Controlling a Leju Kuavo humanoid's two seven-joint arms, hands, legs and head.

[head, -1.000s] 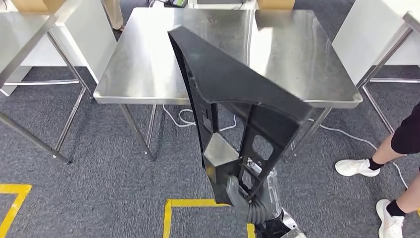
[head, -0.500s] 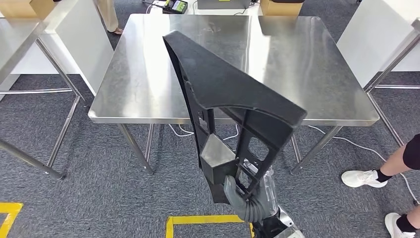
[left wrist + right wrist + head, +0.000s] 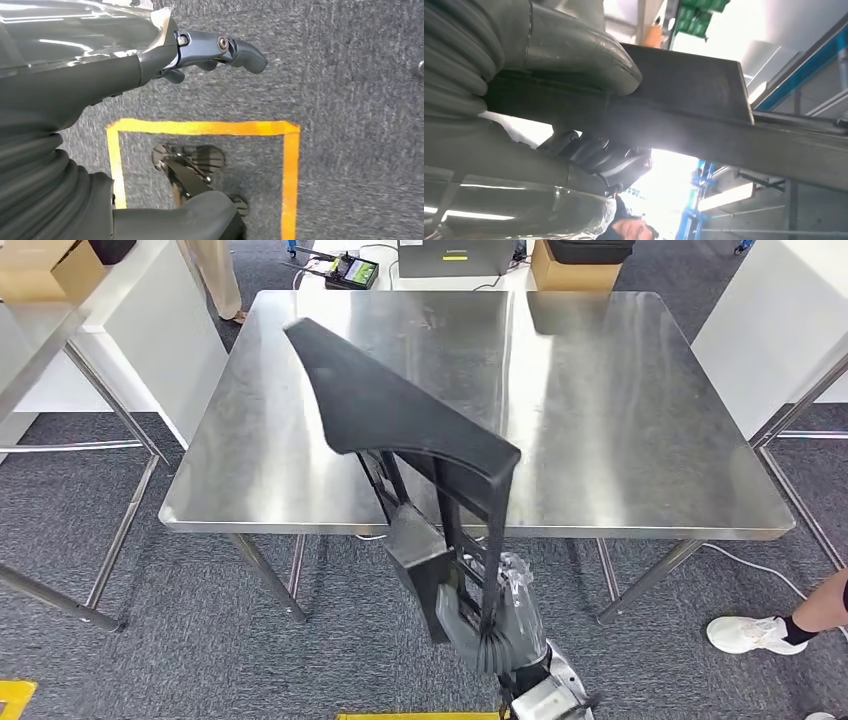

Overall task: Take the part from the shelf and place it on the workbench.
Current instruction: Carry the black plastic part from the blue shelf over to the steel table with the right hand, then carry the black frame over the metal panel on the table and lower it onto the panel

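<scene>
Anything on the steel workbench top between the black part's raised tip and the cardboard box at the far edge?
Nothing: in the head view the workbench is bare steel from the part to the cardboard box.

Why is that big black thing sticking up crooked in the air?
The big black plastic part tilts because the right hand holds it by its lower end above the shiny steel workbench; it is not set down yet. Nothing looks broken or spilled.

The black part (image 3: 400, 410) covers some of my right hand (image 3: 480, 625), so I cannot see how my fingers lie on it. It also hides a stretch of the table's (image 3: 640, 440) near edge. A person's white shoe (image 3: 745, 633) and leg are cut off at the right edge.
</scene>
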